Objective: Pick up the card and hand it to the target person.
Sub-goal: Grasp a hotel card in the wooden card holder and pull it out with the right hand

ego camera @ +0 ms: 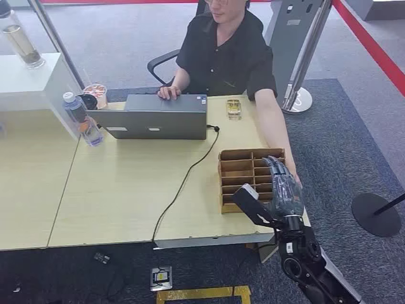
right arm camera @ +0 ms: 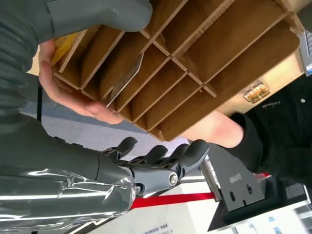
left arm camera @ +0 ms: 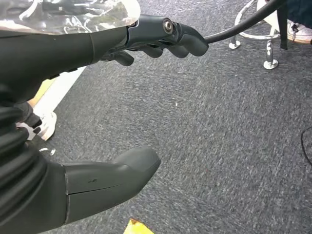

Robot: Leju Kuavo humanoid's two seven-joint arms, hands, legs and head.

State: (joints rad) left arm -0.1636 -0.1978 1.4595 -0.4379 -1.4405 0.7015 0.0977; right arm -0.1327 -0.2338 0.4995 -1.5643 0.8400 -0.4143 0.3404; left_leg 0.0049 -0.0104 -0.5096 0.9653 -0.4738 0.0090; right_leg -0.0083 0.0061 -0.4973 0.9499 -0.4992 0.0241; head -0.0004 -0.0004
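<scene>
Right hand (ego camera: 281, 190) hovers over the cardboard organizer (ego camera: 241, 171), four o'clock on the desk (ego camera: 119, 190), fingers spread, holding nothing. What looks like the card (right arm camera: 125, 73), thin, dull grey and pale-edged, stands in a slot beneath it. Left hand (left arm camera: 147, 39) hangs empty, fingers apart.

You see a light wooden desk (ego camera: 119, 190) on dark grey carpet (ego camera: 343, 139), with a white shelf (ego camera: 28, 82) at its left. A red line (ego camera: 373, 44) crosses the paler floor behind. A round black stand base (ego camera: 376, 215) sits right.
</scene>
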